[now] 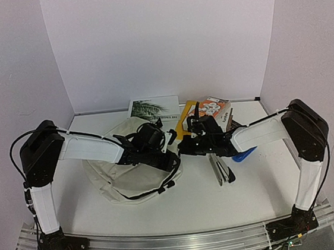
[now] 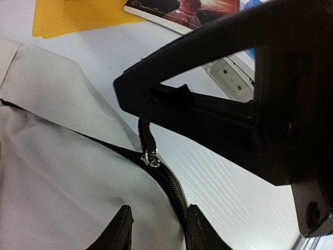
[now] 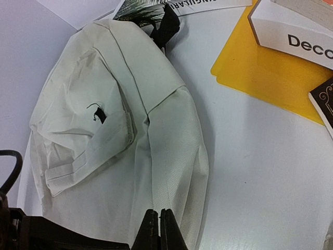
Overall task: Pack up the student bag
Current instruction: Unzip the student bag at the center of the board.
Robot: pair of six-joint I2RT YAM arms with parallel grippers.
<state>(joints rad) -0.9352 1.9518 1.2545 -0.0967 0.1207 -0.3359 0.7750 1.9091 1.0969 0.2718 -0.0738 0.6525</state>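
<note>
The student bag [image 1: 110, 177] lies flat and slumped on the left half of the table, under both my wrists; my left pincer [image 2: 157, 209] hangs just over its cream cloth with the fingers partly apart, one on each side of the black zip [image 2: 174, 190], gripping nothing that I can see; my right pincer [image 3: 158, 214] comes in from the other side, its fingers pressed tight together at the bag's right edge; the zip's slider [image 2: 152, 158] sits just ahead of my left fingers, and its black cord [image 2: 146, 136] runs up to the underside of the right pincer, though whether it is pinched there I cannot tell; the table [image 1: 188, 209] is white with a faint grain, an aluminium rail [image 1: 179, 240] runs along its near edge where my bases are bolted, and pale lilac walls [image 1: 163, 36] close it in on three sides; behind the bag lies a book with palm leaves on its cover [image 1: 153, 107]; right of that a yellow folder [image 3: 260, 67] lies flat, an orange flowered book with a white side [image 3: 294, 28] lettered "Deco" overlapping its far edge; a blue thing [image 1: 243, 154] shows under my right forearm, with a black-and-white object [image 1: 221, 172] near it, too small to name; the right pincer's black body crosses over the zip just ahead of my left one.
</note>
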